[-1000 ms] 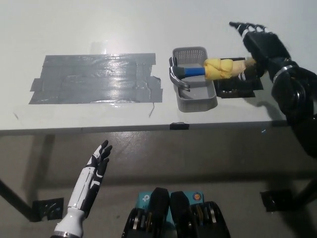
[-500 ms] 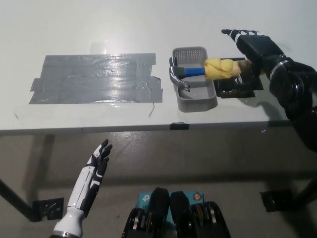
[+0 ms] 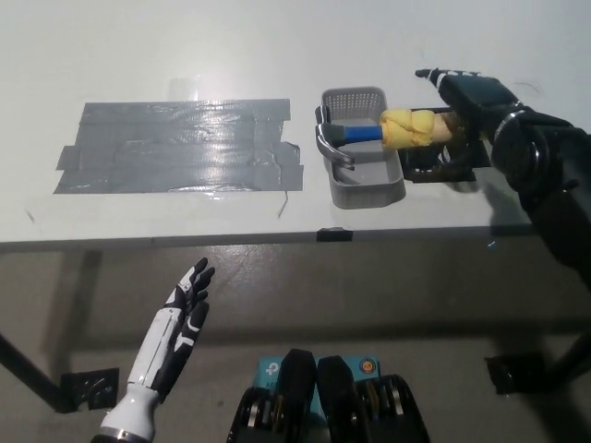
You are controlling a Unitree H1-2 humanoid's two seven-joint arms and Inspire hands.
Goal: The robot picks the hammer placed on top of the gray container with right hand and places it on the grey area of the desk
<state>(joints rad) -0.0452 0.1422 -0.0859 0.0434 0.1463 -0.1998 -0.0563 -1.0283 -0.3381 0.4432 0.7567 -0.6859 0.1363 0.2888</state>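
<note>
The hammer (image 3: 383,131) is laid across the container (image 3: 363,148) on the tabletop (image 3: 185,55). Its handle end is reached by the right robot hand (image 3: 464,101), grip unclear. The left robot hand (image 3: 177,330) is held open below.

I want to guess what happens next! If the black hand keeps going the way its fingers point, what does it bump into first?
Probably nothing: the right hand points left, seemingly passing just beyond the hammer and gray container over bare desk. Depth is unclear.

right robot hand (image 3: 464,103) lowered onto hammer (image 3: 388,129) handle, left robot hand (image 3: 175,323) shifted slightly
</note>
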